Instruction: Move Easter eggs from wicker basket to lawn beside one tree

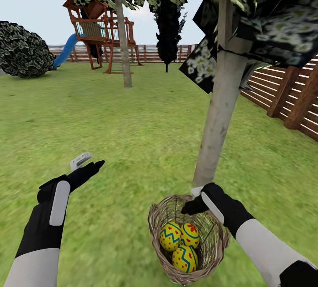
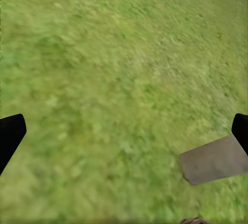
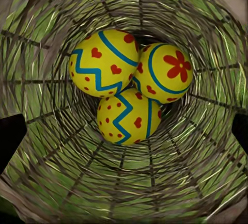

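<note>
With all three eggs (image 3: 126, 87) in the basket (image 1: 155, 225), the wide-open, empty right gripper (image 1: 194, 205) hangs above its rim to reach in, while the left gripper (image 1: 86, 165) idles open and empty over the lawn (image 1: 132, 137).

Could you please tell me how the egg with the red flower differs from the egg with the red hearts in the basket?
The yellow egg painted with a red flower carries one curved blue band, while the yellow egg with red hearts has a curved blue band plus a blue zigzag. The flower egg lies right beside the hearts egg. Both touch, and rest in the brown woven wicker basket.
</note>
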Robot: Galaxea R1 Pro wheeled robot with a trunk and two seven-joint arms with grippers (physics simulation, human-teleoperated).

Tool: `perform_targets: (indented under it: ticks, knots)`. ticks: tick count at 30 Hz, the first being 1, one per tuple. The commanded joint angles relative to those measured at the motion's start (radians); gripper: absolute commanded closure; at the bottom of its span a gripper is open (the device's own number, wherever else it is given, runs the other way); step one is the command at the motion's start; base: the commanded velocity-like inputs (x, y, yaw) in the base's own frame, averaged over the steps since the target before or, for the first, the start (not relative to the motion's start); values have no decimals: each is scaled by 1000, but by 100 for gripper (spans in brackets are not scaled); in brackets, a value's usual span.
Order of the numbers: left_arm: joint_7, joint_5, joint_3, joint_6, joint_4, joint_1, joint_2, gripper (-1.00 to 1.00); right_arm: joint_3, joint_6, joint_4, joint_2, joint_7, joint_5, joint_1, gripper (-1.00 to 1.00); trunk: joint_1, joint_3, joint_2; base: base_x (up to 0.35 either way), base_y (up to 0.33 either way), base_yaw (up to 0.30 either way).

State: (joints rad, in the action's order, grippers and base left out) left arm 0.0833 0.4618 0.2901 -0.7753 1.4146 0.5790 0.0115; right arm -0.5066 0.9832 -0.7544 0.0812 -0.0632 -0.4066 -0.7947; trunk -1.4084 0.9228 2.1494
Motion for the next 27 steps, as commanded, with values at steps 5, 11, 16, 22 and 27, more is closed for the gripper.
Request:
perform_targets:
  ticks: [5, 11, 16, 22, 27]
  knots:
    - [9, 11, 1, -5, 1, 1, 1, -100, 5, -42, 20, -1, -58, 7, -9, -100, -19, 17, 35, 0, 0, 0]
    - [9, 10, 1, -5, 1, 1, 1, -100, 8, -93, 12, -3, -68, 6, -9, -100, -42, 35, 77, 0, 0, 0]
    - [9, 11, 3, -6, 1, 1, 1, -100, 7, -112, 21, -5, -65, 3, -9, -100, -61, 51, 112, 0, 0, 0]
    - [9, 11, 3, -6, 1, 1, 1, -100, 7, -95, 71, -73, -53, 3, -46, -100, -84, 70, 154, 0, 0, 0]
    - [9, 30, 4, -6, 1, 1, -3, -100, 7, -131, 451, -190, -47, 5, -219, -100, -103, 86, 189, 0, 0, 0]
